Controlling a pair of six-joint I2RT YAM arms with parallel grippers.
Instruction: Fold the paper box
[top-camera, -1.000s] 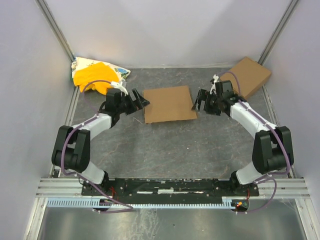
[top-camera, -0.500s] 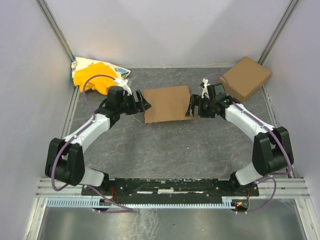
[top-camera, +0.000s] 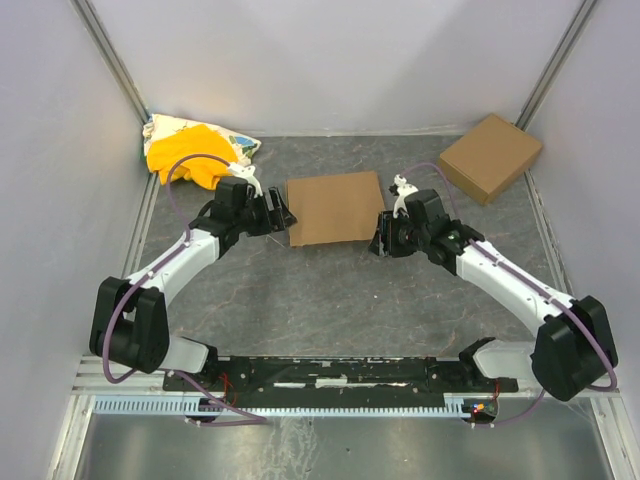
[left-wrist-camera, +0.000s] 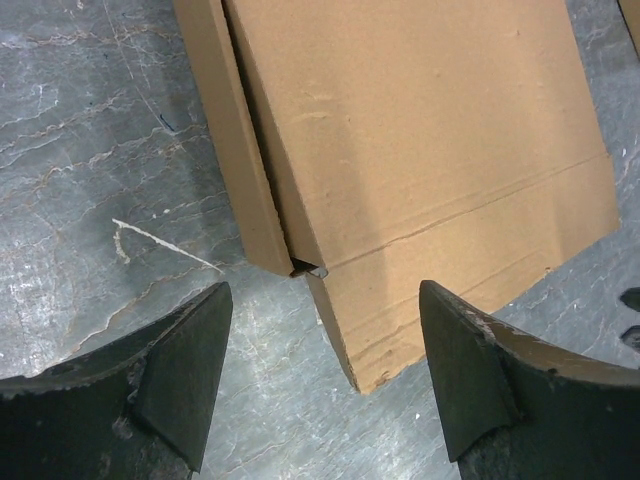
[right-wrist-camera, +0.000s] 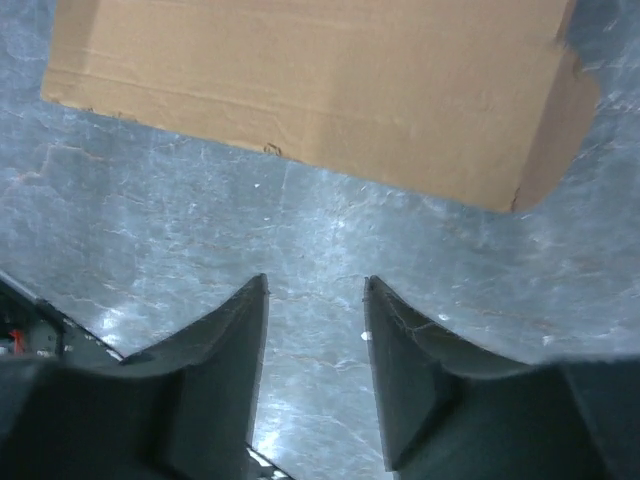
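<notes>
The paper box (top-camera: 336, 207) lies flat in the middle of the table, thin and brown. In the left wrist view one long side flap (left-wrist-camera: 228, 150) is lifted off the box's panel (left-wrist-camera: 420, 150). My left gripper (top-camera: 283, 213) is at the box's left edge, jaws open. A corner of the box sits in the gap of the left gripper (left-wrist-camera: 325, 290), and neither finger touches it. My right gripper (top-camera: 382, 237) hovers just off the box's near right corner. In its wrist view the right gripper (right-wrist-camera: 316, 282) has a narrow gap with only bare table in it, short of the box (right-wrist-camera: 320, 90).
A second brown cardboard box (top-camera: 490, 157) sits at the back right against the wall. A yellow-and-white cloth bundle (top-camera: 190, 150) lies at the back left. Grey walls close in both sides, and the table (top-camera: 330, 290) is dark marbled stone.
The right gripper has moved slightly inward, and the left is still at the box's left edge. The right arm has drawn back and its jaws have narrowed a lot. The left jaws have narrowed slightly.
</notes>
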